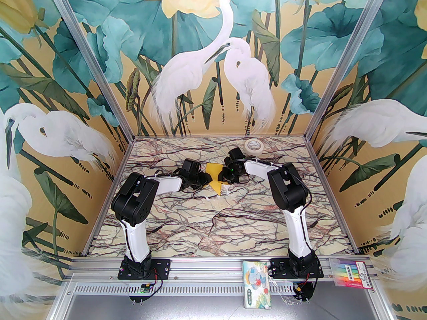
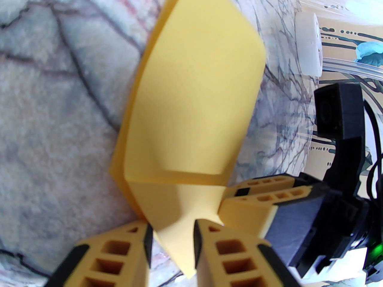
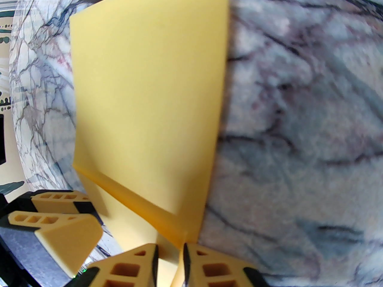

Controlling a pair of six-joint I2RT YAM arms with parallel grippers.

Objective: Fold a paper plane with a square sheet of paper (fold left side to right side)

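The square sheet of paper (image 1: pixel 214 173) is bright yellow and lies mid-table between both grippers, doubled over with its top layer bowed up. In the left wrist view the paper (image 2: pixel 194 94) runs down into the gap of my left gripper (image 2: pixel 172 244), whose jaws stand apart around it. In the right wrist view the paper (image 3: pixel 149 100) has its creased corner in the narrow gap of my right gripper (image 3: pixel 170 263). From above, the left gripper (image 1: pixel 204 178) and right gripper (image 1: pixel 223 176) face each other across the sheet. The paper plane is still being folded.
A cream tape roll (image 1: pixel 255 144) (image 2: pixel 309 45) lies at the back of the marble table (image 1: pixel 213 218), behind the right arm. A marker pack (image 1: pixel 353 272) and a printed packet (image 1: pixel 257 285) rest on the front rail. Patterned walls close three sides.
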